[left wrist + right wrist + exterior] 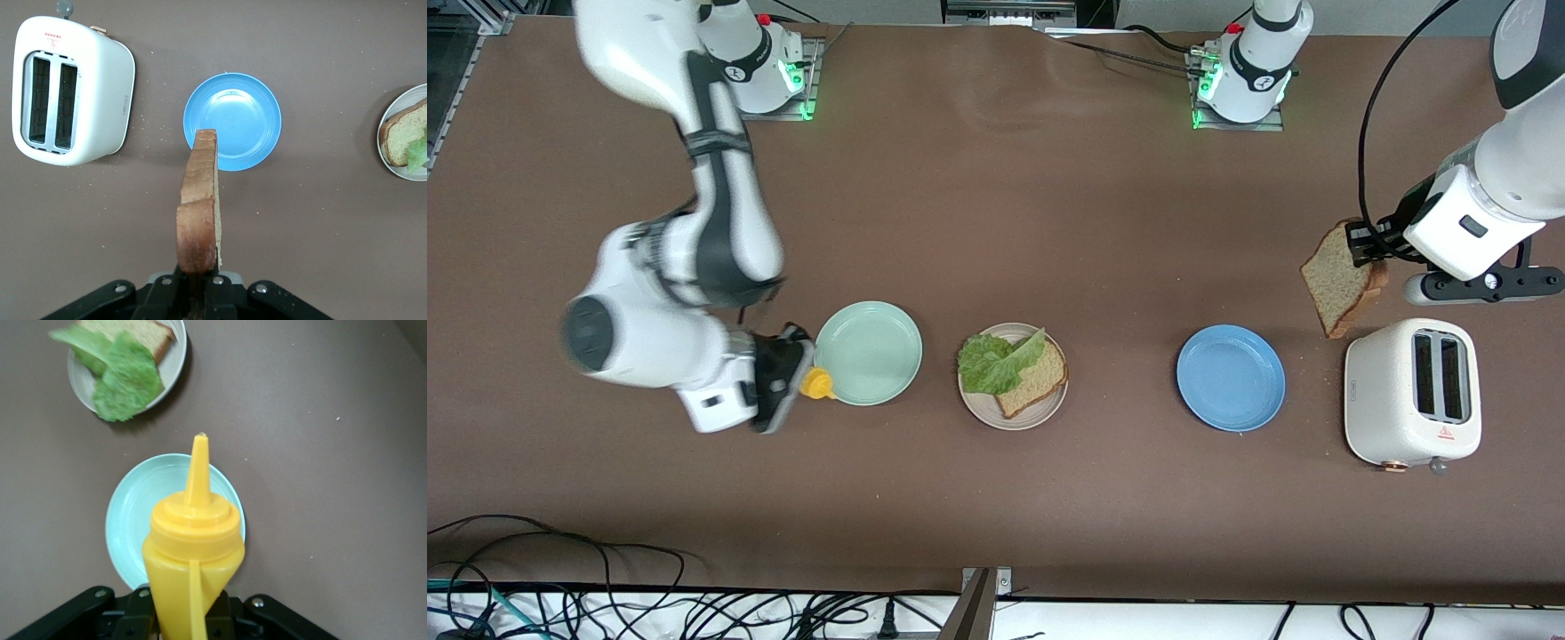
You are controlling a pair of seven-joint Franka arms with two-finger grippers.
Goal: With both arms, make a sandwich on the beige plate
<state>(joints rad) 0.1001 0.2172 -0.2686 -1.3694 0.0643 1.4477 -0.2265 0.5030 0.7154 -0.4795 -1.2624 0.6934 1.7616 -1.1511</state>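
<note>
The beige plate (971,404) sits in the middle of the plate row, well apart from both end effectors, and carries one slice of bread (1035,378) with a ruffled lettuce leaf (996,363) lying partly over it — the sandwich has no top yet.

The right end effector (787,378) hangs beside the mint green plate (869,353), over that plate's edge toward the right arm's end of the table, its fingers clamped on a yellow squeeze bottle (193,567) whose nozzle points out across the plate. The risk I judge here: squeezed too soon, the sauce would fall on the mint plate or the table, not the lettuce; swung toward the beige plate, the nozzle could drag the loose leaf off the bread.

The left end effector (1362,242) is up in the air over bare table (996,196) by the white toaster (1412,393), with the blue plate (1230,377) between it and the beige plate. It pinches a second slice (1343,283) by one crust edge, the rest hanging below the fingers (a thin, soft grip). That slice could tear or slip on the long carry across the blue plate, or land skewed and push the lettuce aside. If both arms head for the beige plate at once, they could collide over it.
</note>
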